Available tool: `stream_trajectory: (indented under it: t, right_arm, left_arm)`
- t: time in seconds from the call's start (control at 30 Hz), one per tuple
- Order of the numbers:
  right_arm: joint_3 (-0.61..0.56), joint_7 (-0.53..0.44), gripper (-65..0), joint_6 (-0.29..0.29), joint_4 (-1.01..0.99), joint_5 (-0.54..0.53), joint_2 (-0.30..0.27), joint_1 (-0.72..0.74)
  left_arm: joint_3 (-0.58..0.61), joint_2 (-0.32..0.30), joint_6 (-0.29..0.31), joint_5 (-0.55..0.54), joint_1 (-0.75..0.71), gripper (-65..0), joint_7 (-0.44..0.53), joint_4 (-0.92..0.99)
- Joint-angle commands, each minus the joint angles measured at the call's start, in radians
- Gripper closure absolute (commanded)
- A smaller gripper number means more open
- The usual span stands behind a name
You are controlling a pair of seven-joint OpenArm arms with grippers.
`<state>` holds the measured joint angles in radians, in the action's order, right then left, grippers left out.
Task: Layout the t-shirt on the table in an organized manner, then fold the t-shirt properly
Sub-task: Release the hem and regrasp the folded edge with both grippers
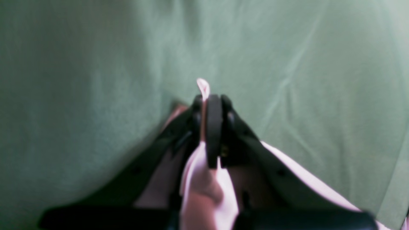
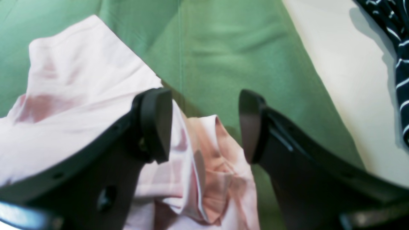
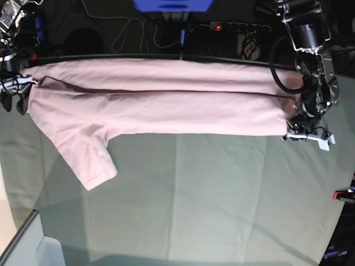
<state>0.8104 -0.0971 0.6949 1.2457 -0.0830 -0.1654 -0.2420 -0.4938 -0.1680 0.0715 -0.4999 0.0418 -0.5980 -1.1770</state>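
**Shirt pinched at one end only, other end loose**

While the left gripper (image 1: pixel 211 127) has its jaws pressed together on a thin fold of the t-shirt (image 3: pixel 161 102), the right gripper (image 2: pixel 204 124) stands wide apart with nothing between its pads; bunched pink cloth lies just under it, untouched as far as the right wrist view shows.

The shirt lies stretched in a long band along the far edge of the table (image 3: pixel 211 194), one sleeve hanging off the band toward the near side, by the right gripper's end. No lettering shows, so the print side is probably down or folded in.

Risks from here, as a judgement:
- A pull by the left gripper alone would drag the whole band, since the other end is not held, and the layout would skew.
- The left grip is on very little cloth; a firm tug could slip it free.
- Closing the right gripper on the heaped folds may catch several layers and leave a crease or twist.
- That end sits near the table edge, so cloth could slide off.
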Motion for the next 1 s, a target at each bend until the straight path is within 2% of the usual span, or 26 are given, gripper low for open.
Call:
stream_trajectory:
  t: [0.0,0.27,0.37,0.47,0.63,0.73,0.8,0.97]
  right_arm:
    - [0.005,-0.029,-33.6,0.003,0.016,-0.016,-0.018,0.000]
    - [0.005,-0.029,-33.6,0.003,0.018,-0.016,-0.015,0.002]
    - [0.005,-0.029,-33.7,0.003,0.024,-0.016,-0.018,0.005]
    - [0.004,-0.028,-34.0,0.003,0.015,-0.014,-0.020,0.060]
    - [0.004,0.129,-34.4,0.003,-0.004,0.096,-0.038,0.197]
    - [0.000,0.224,-37.6,0.003,-0.005,0.183,-0.033,0.270]
    - [-0.042,0.244,-39.7,0.003,-0.005,0.228,-0.032,0.306]
    - [-0.182,0.248,-40.6,0.003,-0.011,0.237,-0.035,0.309]
  left_arm:
    - [-0.003,-0.012,0.003,-0.006,0.007,-0.5,0.019,-0.037]
    - [0.002,-0.009,0.001,-0.006,-0.033,0.0,0.017,-0.146]
    - [-0.001,0.009,0.001,-0.001,-0.043,0.0,0.017,-0.171]
    - [-0.001,0.009,0.003,-0.004,-0.052,0.0,0.017,-0.174]
    - [0.001,0.009,0.003,-0.004,-0.052,0.0,0.017,-0.174]
    - [-0.001,0.009,0.003,-0.004,-0.053,0.0,0.017,-0.174]
    - [-0.001,0.009,0.003,-0.003,-0.053,0.0,0.017,-0.174]
    - [-0.001,0.009,0.003,0.000,-0.053,0.0,0.017,-0.174]
